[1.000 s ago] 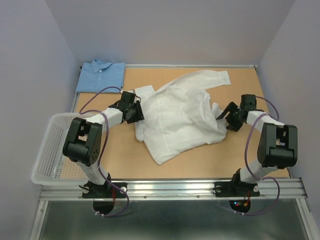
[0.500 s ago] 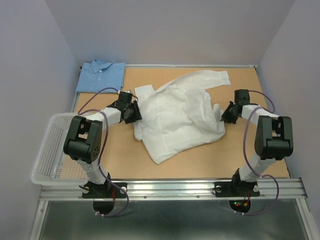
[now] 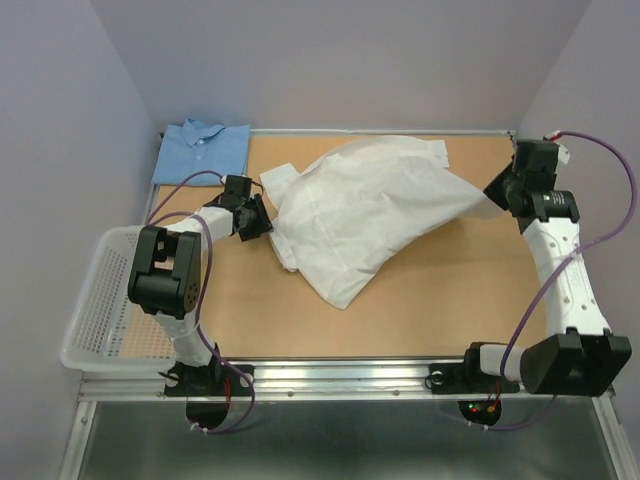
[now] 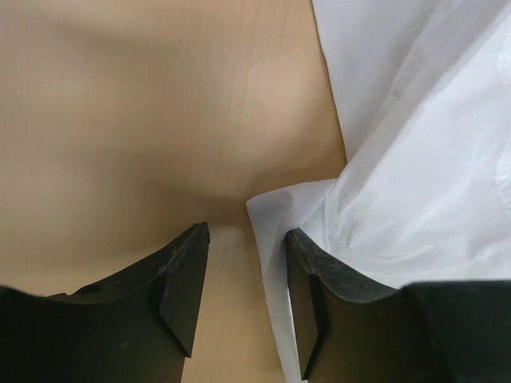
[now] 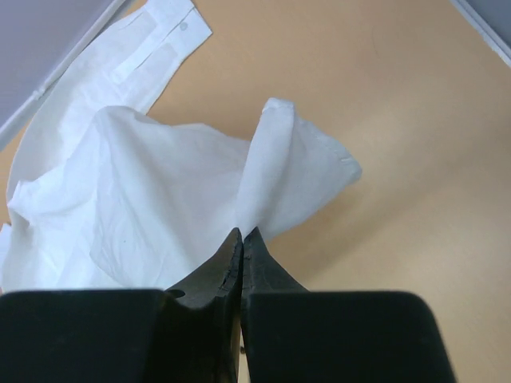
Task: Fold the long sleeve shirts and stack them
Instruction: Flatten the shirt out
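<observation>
The white long sleeve shirt (image 3: 360, 205) lies crumpled across the middle of the table, stretched toward the right. My right gripper (image 3: 497, 190) is raised at the back right and shut on a pinch of its cloth (image 5: 267, 171), which hangs down from the closed fingertips (image 5: 242, 233). One cuff (image 5: 160, 40) lies flat farther off. My left gripper (image 3: 258, 215) is low at the shirt's left edge and open. A corner of white cloth (image 4: 275, 215) sits between its fingers, against the right finger (image 4: 307, 263). The light blue shirt (image 3: 205, 150) lies folded at the back left corner.
A white mesh basket (image 3: 100, 300) stands on the table's left front corner beside the left arm. Purple cables loop over both arms. Grey walls close in the back and sides, and a metal rail (image 3: 340, 378) runs along the near edge.
My right gripper has shut on the white shirt's right edge and swung up and back to the right, pulling the cloth out. The left gripper has shifted slightly back and left.
</observation>
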### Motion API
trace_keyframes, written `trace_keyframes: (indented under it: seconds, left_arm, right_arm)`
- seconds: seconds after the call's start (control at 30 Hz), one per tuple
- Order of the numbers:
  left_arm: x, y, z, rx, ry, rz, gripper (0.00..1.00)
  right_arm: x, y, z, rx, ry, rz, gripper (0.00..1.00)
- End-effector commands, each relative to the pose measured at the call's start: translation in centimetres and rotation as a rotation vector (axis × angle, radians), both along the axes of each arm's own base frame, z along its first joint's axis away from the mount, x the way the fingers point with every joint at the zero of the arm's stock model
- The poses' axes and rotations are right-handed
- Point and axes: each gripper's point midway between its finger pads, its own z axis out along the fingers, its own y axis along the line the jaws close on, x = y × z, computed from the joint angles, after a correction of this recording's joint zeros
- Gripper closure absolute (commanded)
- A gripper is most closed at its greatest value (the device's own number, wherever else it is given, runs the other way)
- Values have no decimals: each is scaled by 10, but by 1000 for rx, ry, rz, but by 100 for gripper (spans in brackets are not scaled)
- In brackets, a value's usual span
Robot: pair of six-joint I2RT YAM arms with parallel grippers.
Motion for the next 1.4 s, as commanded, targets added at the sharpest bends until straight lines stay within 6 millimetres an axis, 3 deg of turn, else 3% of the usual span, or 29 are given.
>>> trace_keyframes:
  seconds: [0.0,0.07,0.17,0.2,0.33,0.4,0.5,0.53,0.6,0.67,0.7,0.73,0.77,0.8,0.93,1.07,1.23,1.37]
  left_arm:
    - [-1,-4,10,-19,-12,-28,46]
    - [-3,-6,18,-34,-27,-39,46]
    - [-9,-11,31,-64,-49,-58,45]
    - [-13,-12,33,-74,-48,-63,42]
    - [-26,-14,52,-101,-80,-79,34]
    - [-35,-15,55,-111,-79,-84,27]
    - [-54,-13,56,-99,-81,-71,22]
    - [-64,-16,48,-105,-57,-66,22]
    - [-77,-22,39,-121,-39,-73,22]
    - [-83,-33,32,-133,-30,-79,23]
    - [-85,-34,30,-137,-27,-77,25]
    - [-87,-33,24,-130,-21,-64,26]
    - [-84,-33,22,-133,-29,-53,27]
    - [-83,-32,20,-126,-29,-45,29]
    - [-70,-26,14,-78,-39,-21,34]
    - [-57,-28,15,-62,-49,-29,38]
    - [-53,-29,13,-59,-45,-39,41]
    - [-55,-30,12,-65,-44,-43,41]
  right_arm:
    - [-48,17,-28,82,112,18,99]
    - [-66,29,-40,133,151,54,96]
    - [-92,39,-52,173,189,77,78]
    - [-98,37,-50,154,187,78,58]
    - [-103,21,-41,46,197,72,27]
    - [-97,25,-38,24,205,150,25]
    - [-83,61,-41,91,179,392,21]
    - [-81,71,-43,115,172,447,18]
    - [-80,106,-51,150,166,596,16]
    - [-79,127,-63,91,192,659,16]
    - [-88,161,-76,60,241,772,15]
    - [-91,176,-83,31,260,819,15]
    - [-90,188,-91,-10,262,847,15]
    - [-106,217,-101,-42,281,948,15]
    - [-127,284,-132,-186,299,1137,16]
    - [-141,332,-145,-256,242,1273,21]
    - [-154,377,-168,-322,206,1380,24]
    - [-170,394,-198,-413,250,1427,25]
